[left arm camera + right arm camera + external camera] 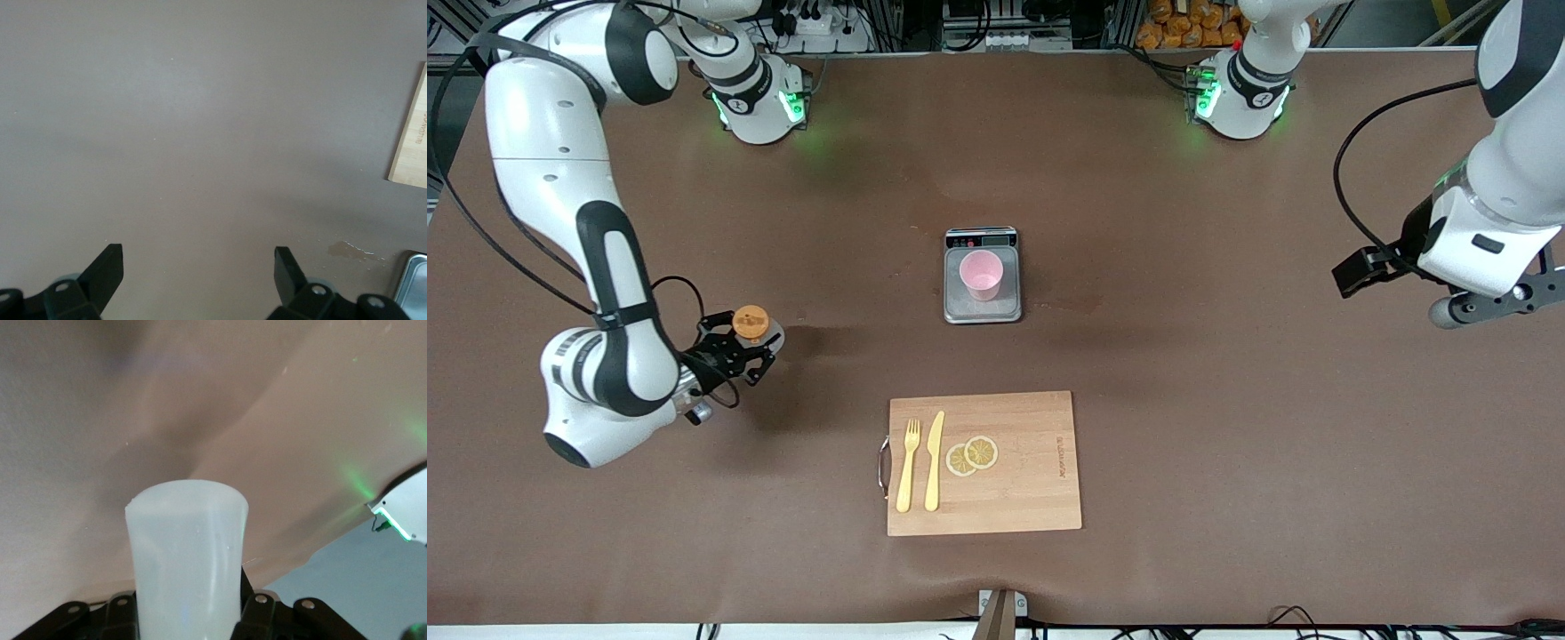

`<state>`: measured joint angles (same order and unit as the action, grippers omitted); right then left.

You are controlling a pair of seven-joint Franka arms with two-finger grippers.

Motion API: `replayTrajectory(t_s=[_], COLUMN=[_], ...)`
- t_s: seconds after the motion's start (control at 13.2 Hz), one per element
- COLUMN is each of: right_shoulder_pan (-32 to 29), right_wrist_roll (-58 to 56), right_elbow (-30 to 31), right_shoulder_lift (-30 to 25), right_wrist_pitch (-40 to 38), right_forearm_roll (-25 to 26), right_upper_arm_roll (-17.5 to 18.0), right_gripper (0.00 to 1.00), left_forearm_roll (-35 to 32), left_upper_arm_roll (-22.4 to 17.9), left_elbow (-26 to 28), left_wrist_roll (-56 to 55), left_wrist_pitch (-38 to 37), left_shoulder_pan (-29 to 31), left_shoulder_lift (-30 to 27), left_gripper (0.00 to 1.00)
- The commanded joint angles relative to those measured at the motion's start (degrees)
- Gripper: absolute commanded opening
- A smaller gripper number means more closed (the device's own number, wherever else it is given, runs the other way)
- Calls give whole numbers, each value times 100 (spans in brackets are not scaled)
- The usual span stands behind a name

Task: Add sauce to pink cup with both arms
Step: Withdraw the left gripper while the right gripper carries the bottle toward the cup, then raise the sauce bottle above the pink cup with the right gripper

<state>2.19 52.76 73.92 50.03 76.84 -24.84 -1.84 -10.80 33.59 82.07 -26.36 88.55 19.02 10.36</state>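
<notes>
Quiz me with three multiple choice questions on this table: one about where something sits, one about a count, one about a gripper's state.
1. The light-pink plastic cup stands:
A on the grey scale
B on the wooden cutting board
C on bare table

2. Lemon slices on the board:
A one
B two
C four

3. The right gripper:
A wide open, empty
B holds the yellow fork
C holds the whitish squeeze bottle with orange cap

Key:
1 A, scale plate shows around the cup.
2 B, two overlapping slices.
3 C, bottle sits between its fingers.
</notes>
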Motion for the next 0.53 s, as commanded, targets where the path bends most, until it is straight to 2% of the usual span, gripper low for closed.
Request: replayTrajectory(t_s=[0.0,0.15,0.3,0.45], right_shoulder_pan=[378,807,897,1194], right_wrist_roll=[489,1119,1306,1901], right_elbow=[35,44,44,44], right_shoulder_lift=[-230,-265,-274,-327], right_wrist_pitch=[-20,42,51,42], right_forearm_roll=[242,286,357,374], right_upper_arm_roll=[-62,-97,-71,-79], right_gripper=[36,37,37,36], left_forearm_roll=[366,648,990,1133], left_upper_arm_roll=[-349,-1481,-2064,-2460], left_elbow=[98,239,327,581], left_wrist_roll=[804,1578,2089,2206], left_wrist_pitch=[-83,-101,-101,-92], left_shoulder_pan=[68,-668,-987,-1346], left_shoulder_lift=[-331,-560,-692,-903], left_gripper=[100,100,100,100])
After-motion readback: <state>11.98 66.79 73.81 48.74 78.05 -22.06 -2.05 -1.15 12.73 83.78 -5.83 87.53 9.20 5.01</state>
